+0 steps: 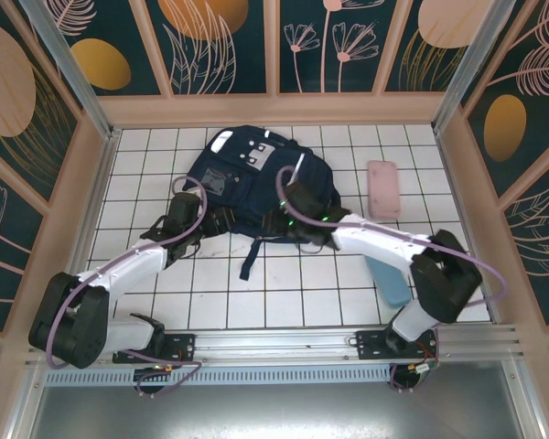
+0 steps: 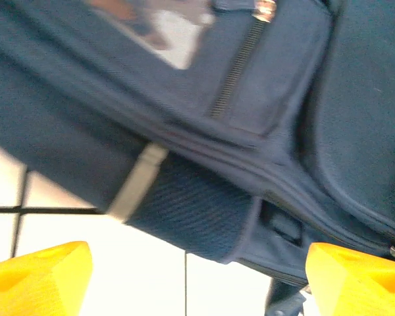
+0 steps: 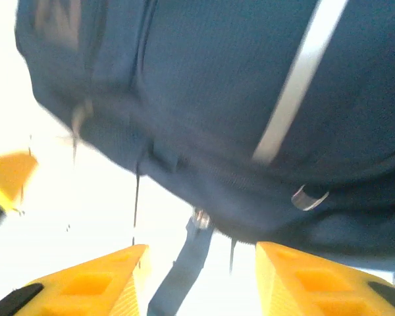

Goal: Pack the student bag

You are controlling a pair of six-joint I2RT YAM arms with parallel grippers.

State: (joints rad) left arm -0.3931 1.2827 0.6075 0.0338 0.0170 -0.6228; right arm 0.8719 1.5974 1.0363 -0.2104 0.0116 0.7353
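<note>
Here the bag (image 1: pixel 256 174) lies flat on the middle of the bench (image 1: pixel 156 146), its zips apparently shut. The left hand (image 2: pixel 197 286) gapes wide and the right hand (image 3: pixel 201 280) is half open, both empty at its near edge. The risk, I judge: a pinch catches loose fabric or the strap (image 1: pixel 250 259), and the bag slides instead of opening.

Student bag (image 1: pixel 247 169) on tiled table (image 1: pixel 348 293), left tool (image 1: pixel 190 208) and right tool (image 1: pixel 291 203) beside it

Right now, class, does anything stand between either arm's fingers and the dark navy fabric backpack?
Nothing visible does. The left fingers and the right fingers are spread open, facing the near edge of the dark navy fabric backpack.
</note>
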